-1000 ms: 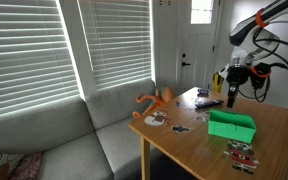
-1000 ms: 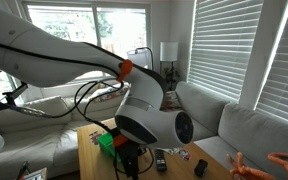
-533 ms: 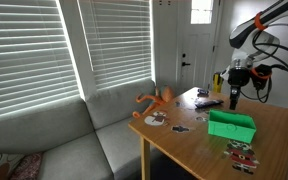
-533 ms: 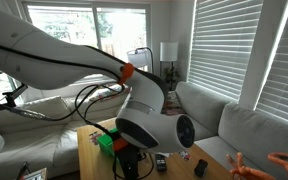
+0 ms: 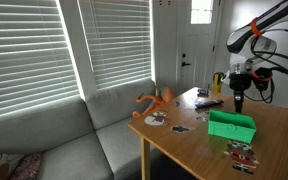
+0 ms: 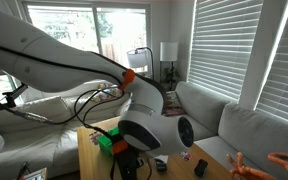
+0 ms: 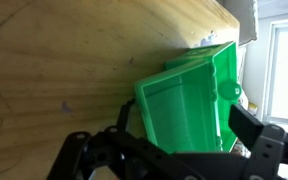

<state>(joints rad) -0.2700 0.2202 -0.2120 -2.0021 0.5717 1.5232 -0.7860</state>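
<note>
A green plastic bin (image 5: pixel 231 124) stands on the wooden table (image 5: pixel 189 145). In the wrist view the bin (image 7: pixel 184 105) shows an empty inside, and a small round green boss is part of its side wall. My gripper (image 5: pixel 238 101) hangs open just above the bin's far side, with nothing between its fingers. Seen from the wrist, the gripper (image 7: pixel 184 128) straddles the bin, with one finger near each side wall. In an exterior view the arm's bulky wrist hides the jaws, and the bin (image 6: pixel 106 141) peeks out behind it.
An orange toy (image 5: pixel 156 99) lies on the table corner near the grey sofa (image 5: pixel 74 140). Small dark items (image 5: pixel 206 102) and printed cards (image 5: pixel 242 153) are scattered on the table. Closed blinds cover the windows, and cables hang from the arm.
The gripper has drifted sideways and a little lower, toward the green bin. Its jaws stay open. Nothing on the table has moved.
</note>
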